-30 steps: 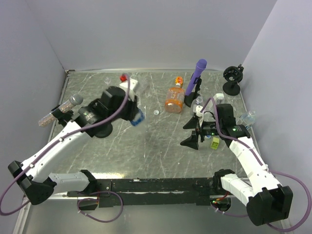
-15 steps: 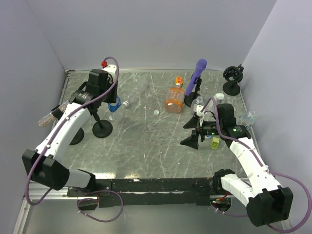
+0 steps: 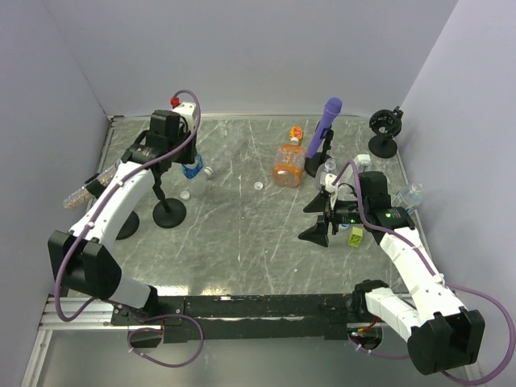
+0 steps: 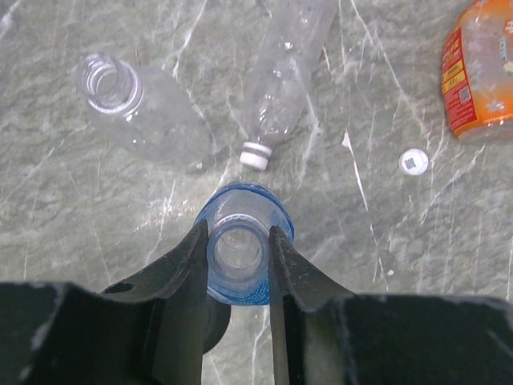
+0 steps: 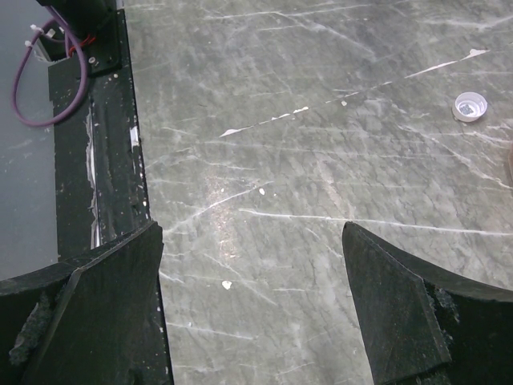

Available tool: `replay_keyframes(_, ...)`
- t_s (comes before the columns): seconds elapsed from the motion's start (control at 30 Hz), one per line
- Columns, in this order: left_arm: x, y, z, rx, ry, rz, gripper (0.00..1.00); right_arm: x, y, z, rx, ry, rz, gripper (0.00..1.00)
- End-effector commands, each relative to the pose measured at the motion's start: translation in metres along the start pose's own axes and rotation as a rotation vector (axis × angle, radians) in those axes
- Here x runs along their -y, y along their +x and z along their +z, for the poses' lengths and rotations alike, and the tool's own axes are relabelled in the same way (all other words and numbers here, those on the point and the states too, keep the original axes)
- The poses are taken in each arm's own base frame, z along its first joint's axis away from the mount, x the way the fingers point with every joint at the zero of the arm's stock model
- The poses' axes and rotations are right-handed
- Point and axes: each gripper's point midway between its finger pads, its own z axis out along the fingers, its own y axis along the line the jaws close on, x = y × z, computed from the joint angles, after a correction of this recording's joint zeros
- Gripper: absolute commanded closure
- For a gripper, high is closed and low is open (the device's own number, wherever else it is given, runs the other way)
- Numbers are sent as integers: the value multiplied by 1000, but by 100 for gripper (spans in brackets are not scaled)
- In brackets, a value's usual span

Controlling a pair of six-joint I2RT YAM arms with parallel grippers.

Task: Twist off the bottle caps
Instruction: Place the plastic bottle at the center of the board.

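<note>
Marbled grey table (image 3: 242, 234): left end effector (image 4: 238, 234) clamped on uncapped blue bottle (image 4: 244, 195) at far left; right end effector (image 5: 252, 297) spread wide.

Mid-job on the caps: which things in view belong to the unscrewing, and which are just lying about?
Job in hand:
- blue bottle, uncapped, gripped in the left tool
- capped clear bottle
- open clear bottle
- orange bottle
- loose white cap

Lying about:
- purple microphone
- yellow-green block
- black stand
</note>
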Motion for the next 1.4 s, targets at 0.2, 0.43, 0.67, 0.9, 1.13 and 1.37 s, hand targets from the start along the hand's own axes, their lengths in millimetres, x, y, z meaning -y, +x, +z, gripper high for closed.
replay_keyframes(0.2,-2,-5,17,30,-6,8,96,1,-6,0,24,-1,-33,1)
replay_keyframes(0.43,-4,9,20,4,-14,1,78,1,-5,0,23,-7,-29,1)
replay_keyframes(0.67,-6,7,12,11,-23,-15,51,0,-5,0,23,-10,-28,1)
replay_keyframes(0.9,-9,2,-1,32,-38,-32,33,0,-5,0,24,-14,-27,1)
replay_keyframes(1.13,-6,-24,-24,90,-26,-48,18,-1,-5,1,25,-18,-26,1)
replay_keyframes(1.37,7,-55,-54,158,30,-45,14,-1,-5,0,25,-17,-29,1)
